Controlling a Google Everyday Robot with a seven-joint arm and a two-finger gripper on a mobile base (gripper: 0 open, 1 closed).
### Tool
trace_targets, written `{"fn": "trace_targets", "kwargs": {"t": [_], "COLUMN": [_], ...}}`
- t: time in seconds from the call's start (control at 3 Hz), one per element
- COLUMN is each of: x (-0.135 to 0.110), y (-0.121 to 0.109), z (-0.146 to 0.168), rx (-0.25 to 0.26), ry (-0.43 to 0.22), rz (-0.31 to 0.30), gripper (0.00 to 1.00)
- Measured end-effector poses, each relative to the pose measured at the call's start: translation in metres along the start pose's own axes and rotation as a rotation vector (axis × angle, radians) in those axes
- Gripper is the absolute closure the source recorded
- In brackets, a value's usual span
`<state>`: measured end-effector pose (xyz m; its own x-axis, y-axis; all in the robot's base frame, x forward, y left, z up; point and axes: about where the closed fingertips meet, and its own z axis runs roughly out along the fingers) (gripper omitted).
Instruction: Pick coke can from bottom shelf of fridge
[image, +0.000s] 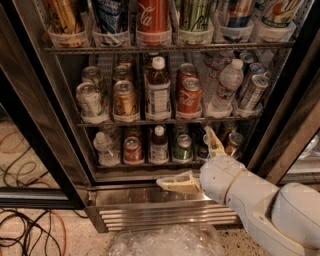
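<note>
Item: coke can (133, 150), upright on the bottom shelf (116, 166) of the fridge (165, 212), second slot from the left, between a water bottle (105, 149) and a dark bottle (159, 145). Gripper (184, 156): fingers spread wide, holding nothing, low and to the right of the can, near a green can (183, 146). Step, as I judge it: approach. I would shift left, level with the can's middle and enter straight. Obstructions: both bottles crowd it, and the shelf rail lies just below.
</note>
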<state>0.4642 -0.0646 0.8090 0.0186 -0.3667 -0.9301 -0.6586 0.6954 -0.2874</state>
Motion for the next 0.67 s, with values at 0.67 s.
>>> {"fn": "trace_targets", "kwargs": {"t": [0.67], "x": [0.0076], "y": [0.0072], "z": [0.0086], "rx": [-0.022], "ry": [-0.040], "rz": [0.013], "gripper": [0.00]}}
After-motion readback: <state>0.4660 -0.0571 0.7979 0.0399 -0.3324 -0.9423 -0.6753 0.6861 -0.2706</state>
